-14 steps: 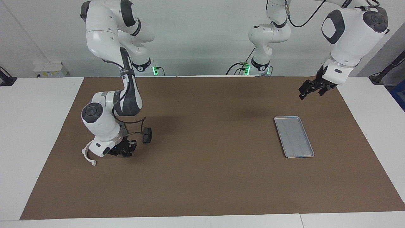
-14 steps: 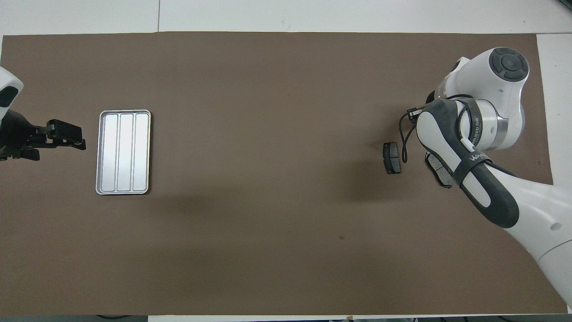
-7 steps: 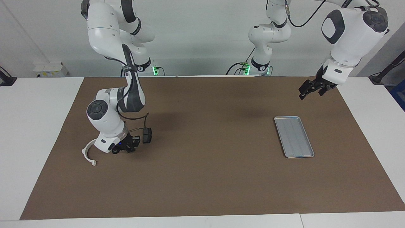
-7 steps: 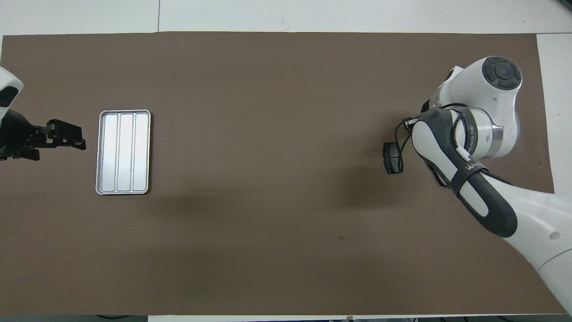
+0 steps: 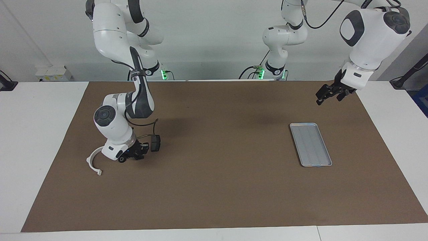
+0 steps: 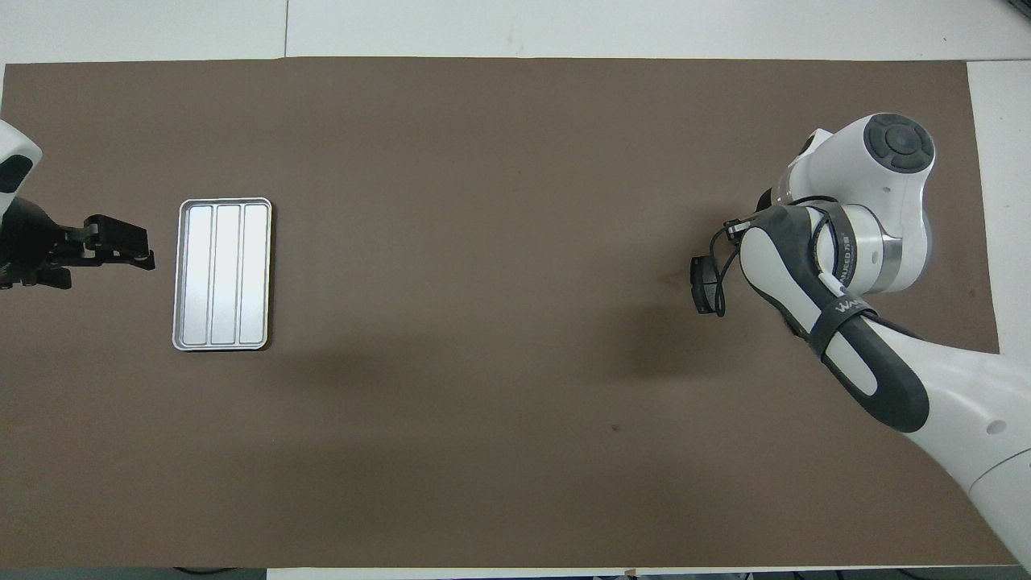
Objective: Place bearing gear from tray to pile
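The white semicircular bracket (image 5: 93, 163) lay on the brown mat (image 5: 214, 187) at the right arm's end of the table, its open side toward the right gripper (image 5: 133, 155), which hung low just beside it with fingertips a little apart; whether they pinched anything could not be told, as the wrist hid them from above. One dark grey brake-pad plate (image 5: 155, 142) stood next to that gripper, toward the table's middle (a second plate, if there, was probably covered by the arm). So the pile showed one bracket and one plate. Toward the left arm's end sat the single tray (image 5: 310, 144), silver-grey, shallow, rimmed, with lengthwise ridges, and nothing lay in it. The left gripper (image 5: 329, 93) waited over the mat near the tray, its fingers apart and holding nothing.
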